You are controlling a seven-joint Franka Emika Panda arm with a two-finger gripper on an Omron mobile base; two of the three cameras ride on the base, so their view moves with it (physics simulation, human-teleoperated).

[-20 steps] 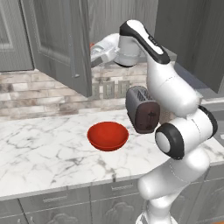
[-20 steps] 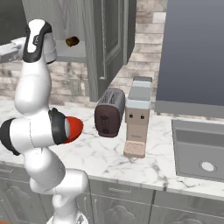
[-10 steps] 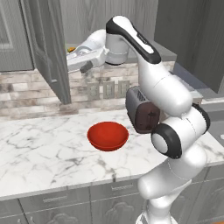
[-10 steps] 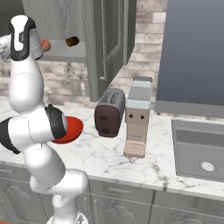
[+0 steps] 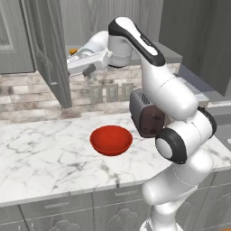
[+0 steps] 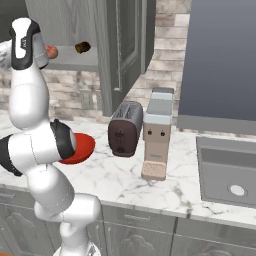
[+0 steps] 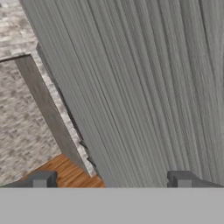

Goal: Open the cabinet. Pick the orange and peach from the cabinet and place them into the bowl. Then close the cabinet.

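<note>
Both doors of the cabinet (image 5: pixel 49 49) stood open, and the gripper (image 5: pixel 80 68) was raised at shelf height beside the left door, its fingers (image 7: pixel 40 179) spread apart with nothing between them. The orange (image 5: pixel 72 51) sat on the shelf just behind the gripper, with the peach (image 6: pixel 51 51) and a small dark object (image 6: pixel 82 47) near it. The bowl (image 5: pixel 111 140) stood below on the marble counter (image 5: pixel 40 153), beside the toaster (image 6: pixel 125 128).

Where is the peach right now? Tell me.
The peach sits on the shelf inside the open cabinet, at upper left in the right base view, left of the small dark brown object and beside the arm's upper link.
</note>
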